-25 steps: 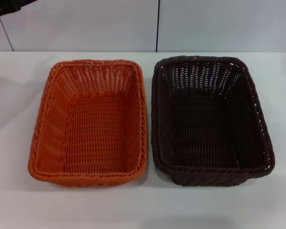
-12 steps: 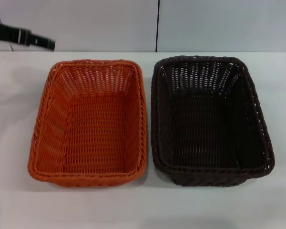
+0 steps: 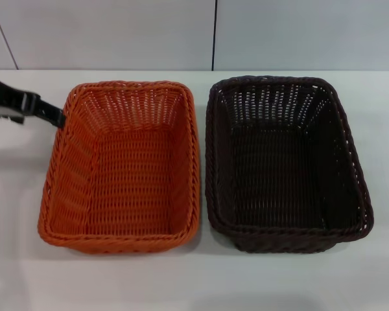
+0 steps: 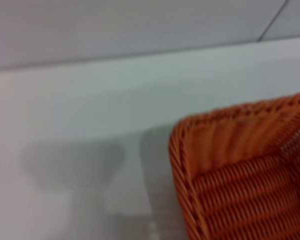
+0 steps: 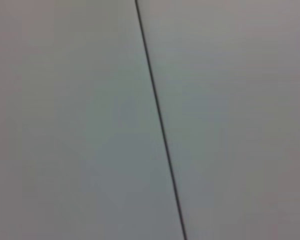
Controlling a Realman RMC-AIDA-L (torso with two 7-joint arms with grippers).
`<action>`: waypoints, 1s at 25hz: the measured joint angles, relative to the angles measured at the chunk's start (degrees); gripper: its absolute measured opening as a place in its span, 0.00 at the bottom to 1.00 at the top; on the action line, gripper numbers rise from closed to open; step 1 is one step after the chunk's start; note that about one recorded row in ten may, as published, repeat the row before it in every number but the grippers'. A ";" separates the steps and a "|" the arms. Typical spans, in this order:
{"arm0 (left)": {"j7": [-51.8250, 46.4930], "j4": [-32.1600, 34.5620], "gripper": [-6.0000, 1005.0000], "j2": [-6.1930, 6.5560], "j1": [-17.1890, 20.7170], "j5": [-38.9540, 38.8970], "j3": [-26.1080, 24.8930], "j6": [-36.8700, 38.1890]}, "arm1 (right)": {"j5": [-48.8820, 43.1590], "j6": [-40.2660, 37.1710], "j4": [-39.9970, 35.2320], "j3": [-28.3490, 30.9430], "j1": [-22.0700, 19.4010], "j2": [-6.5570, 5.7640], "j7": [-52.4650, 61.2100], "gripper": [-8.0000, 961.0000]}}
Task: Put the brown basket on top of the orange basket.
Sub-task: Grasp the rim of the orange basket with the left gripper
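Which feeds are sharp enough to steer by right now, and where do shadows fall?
Head view: sharp; soft shadows under the orange basket and brown basket; left gripper enters by the orange one's far left corner. Left wrist view: blurred, with a grey shadow on the table. Right wrist view: only a blank wall seam.

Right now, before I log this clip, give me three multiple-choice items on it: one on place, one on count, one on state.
1. The bright orange woven rectangular basket sits where relative to the dark brown woven rectangular basket?
A. robot's left
B. robot's right
C. inside it

2. How many baskets stand on the white table?
A. one
B. two
C. three

3. The baskets are
A. stacked
B. overturned
C. side by side, empty

Key: 1 A, orange lies left in the head view. 2 B, only two show. 3 C, both interiors bare; left gripper is near the orange rim.
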 joint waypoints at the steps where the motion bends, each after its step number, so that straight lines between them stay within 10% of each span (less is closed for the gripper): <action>1: -0.43 0.03 0.77 -0.63 0.37 0.06 -0.35 0.27 | 0.20 0.00 -0.01 0.00 -0.01 -0.13 0.00 0.59; 17: -0.92 -0.93 0.75 -5.55 5.28 0.60 -0.92 -2.01 | 0.46 0.13 0.36 -0.66 0.81 -0.18 -0.48 0.59; 25: -0.75 -4.75 0.75 -5.69 4.69 0.95 2.21 -4.75 | 0.45 0.01 0.71 -0.75 0.80 -0.04 -0.47 0.59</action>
